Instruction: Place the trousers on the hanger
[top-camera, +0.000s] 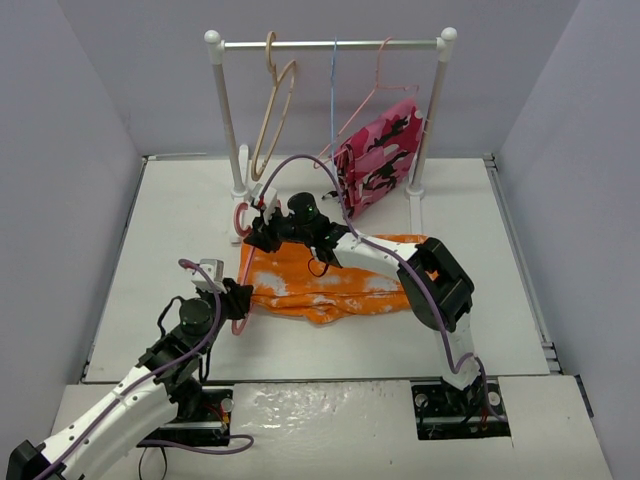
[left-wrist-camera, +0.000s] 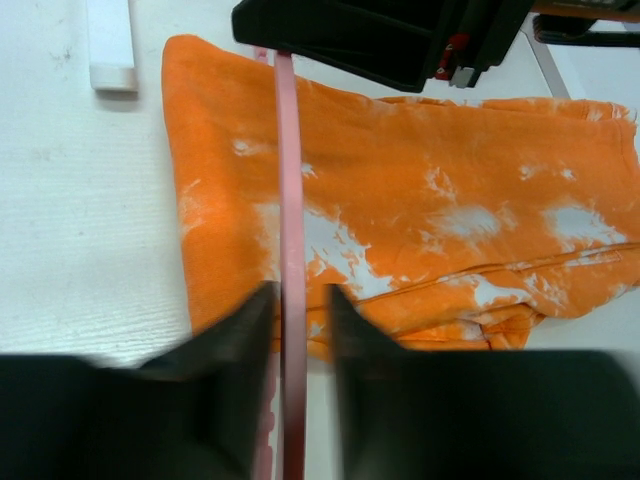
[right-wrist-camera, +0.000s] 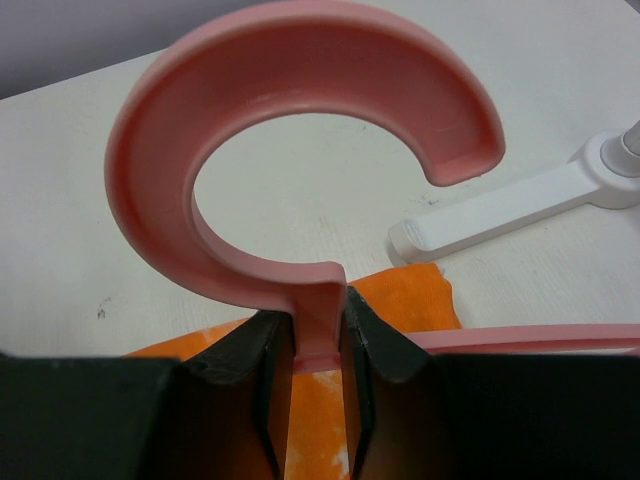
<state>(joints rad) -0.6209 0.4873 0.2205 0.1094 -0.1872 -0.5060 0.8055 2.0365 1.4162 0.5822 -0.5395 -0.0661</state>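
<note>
The orange trousers (top-camera: 335, 285) with white blotches lie flat on the table; they also show in the left wrist view (left-wrist-camera: 420, 220). The pink hanger (top-camera: 240, 218) is held up above their left end. My right gripper (top-camera: 263, 226) is shut on the hanger's neck just below the hook (right-wrist-camera: 300, 150), its fingers (right-wrist-camera: 375, 340) pressed on both sides. My left gripper (top-camera: 233, 299) straddles the hanger's straight bar (left-wrist-camera: 290, 200) near the trousers' near edge. Its jaws stand narrowly apart, with a gap showing on the bar's right side.
A white clothes rail (top-camera: 330, 45) stands at the back with a beige hanger (top-camera: 275, 110), a thin light-blue hanger (top-camera: 333, 90) and a pink camouflage garment (top-camera: 380, 155). Its white foot (left-wrist-camera: 110, 45) lies close to the hook (right-wrist-camera: 520, 200). Grey walls enclose the table.
</note>
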